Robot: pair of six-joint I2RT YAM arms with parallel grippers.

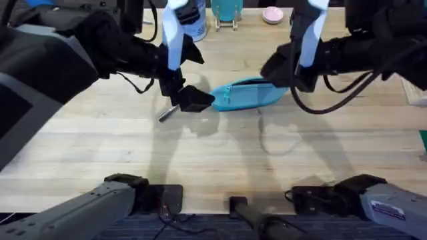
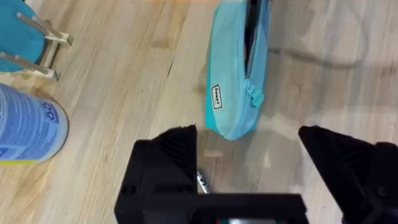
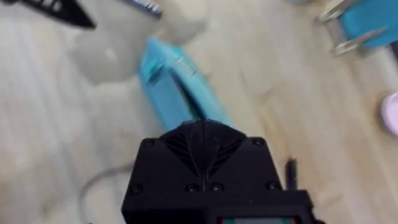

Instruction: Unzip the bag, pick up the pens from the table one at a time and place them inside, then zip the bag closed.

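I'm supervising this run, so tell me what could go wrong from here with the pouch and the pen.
The left gripper hangs open by the bag's zipper-pull end, with a pen lying beneath it; closing could snag fabric or knock the pen away. The right gripper appears shut at the bag's far end; pulling might drag the bag.

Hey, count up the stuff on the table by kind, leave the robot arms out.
Light blue pencil pouch: 1
Silvery pen: 1
Blue-labelled bottle: 1
Teal holder on metal legs: 1
Small pink object: 1
Light wooden box: 1
Total: at least 6

Overhead above; both wrists near bag (image 1: 250, 93)
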